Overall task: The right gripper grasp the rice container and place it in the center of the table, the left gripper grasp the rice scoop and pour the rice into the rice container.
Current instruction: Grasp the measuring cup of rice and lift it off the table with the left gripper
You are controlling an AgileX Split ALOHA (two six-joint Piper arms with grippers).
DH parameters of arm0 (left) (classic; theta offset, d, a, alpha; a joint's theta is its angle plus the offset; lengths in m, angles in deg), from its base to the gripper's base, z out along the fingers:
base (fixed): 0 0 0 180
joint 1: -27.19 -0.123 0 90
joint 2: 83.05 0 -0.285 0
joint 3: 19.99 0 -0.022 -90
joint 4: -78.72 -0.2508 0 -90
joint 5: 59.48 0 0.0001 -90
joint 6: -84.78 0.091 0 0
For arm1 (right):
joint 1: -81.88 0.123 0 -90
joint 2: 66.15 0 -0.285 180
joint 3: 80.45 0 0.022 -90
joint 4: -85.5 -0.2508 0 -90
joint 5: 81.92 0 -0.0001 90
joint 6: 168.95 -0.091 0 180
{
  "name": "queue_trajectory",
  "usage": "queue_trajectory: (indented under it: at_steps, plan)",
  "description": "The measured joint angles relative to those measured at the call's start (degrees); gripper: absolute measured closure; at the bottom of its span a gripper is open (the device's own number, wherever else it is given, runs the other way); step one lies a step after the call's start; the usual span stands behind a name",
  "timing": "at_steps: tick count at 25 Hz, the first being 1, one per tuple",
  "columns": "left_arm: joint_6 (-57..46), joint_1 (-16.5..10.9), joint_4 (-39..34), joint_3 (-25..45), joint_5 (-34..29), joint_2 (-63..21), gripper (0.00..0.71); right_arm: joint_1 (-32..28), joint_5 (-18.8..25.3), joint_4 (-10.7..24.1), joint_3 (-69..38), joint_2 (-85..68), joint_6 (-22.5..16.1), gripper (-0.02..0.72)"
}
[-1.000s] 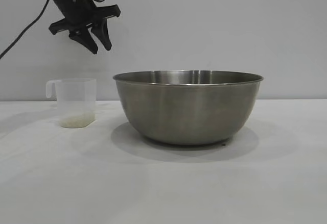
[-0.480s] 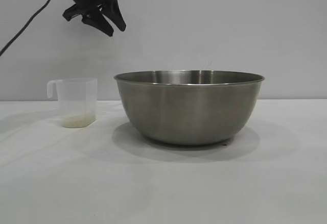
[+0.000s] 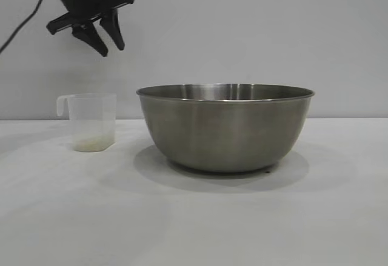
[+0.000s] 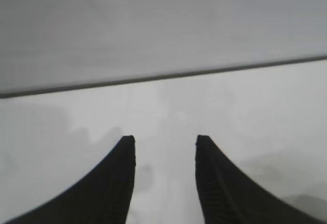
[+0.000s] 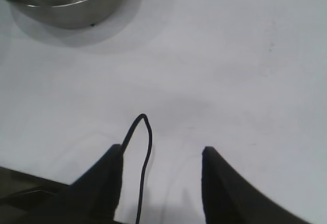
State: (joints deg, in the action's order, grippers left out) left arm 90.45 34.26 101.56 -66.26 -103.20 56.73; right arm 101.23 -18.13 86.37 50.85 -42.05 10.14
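Two things sat on the worktop [image 3: 194, 229]: the rice container [image 3: 225, 126] near the middle and the rice scoop [image 3: 91, 122] well apart on its left-arm side, upright, hooked handle turned away from the bowl. I judged the bowl's placing done, which would explain why the right gripper [image 5: 162, 155] hung back over bare worktop, fingers spread and holding nothing, the bowl only at the edge of its wrist view. The left gripper [image 3: 104, 39] hung high above the scoop and slightly toward its bowl side, fingers [image 4: 122, 168] parted with nothing between them, pointing down at a slant; I took that as a stand-off before coming down on the cup.

A thin pale layer of rice [image 3: 92, 143] showed through the cup's base, so the pour looked not yet made. From the level outside view I couldn't see inside the bowl. The left wrist view showed only worktop and wall, no scoop. The right arm was out of the outside view.
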Motion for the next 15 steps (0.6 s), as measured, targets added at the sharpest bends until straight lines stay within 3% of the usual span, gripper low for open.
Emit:
queue_trajectory:
  at_steps: [6,12,15]
  plan:
    - [2.0,0.75,0.97,0.19,8.08,-3.27,0.476,0.0,0.0,0.0,0.0,-0.05,0.09,0.404]
    - [4.44,1.58,1.74,0.53,9.56,-4.33,0.476,0.0,0.0,0.0,0.0,-0.05,0.09,0.404]
    - [7.58,1.68,3.58,4.82,11.08,-5.47,0.476,0.0,0.0,0.0,0.0,-0.05,0.09,0.404]
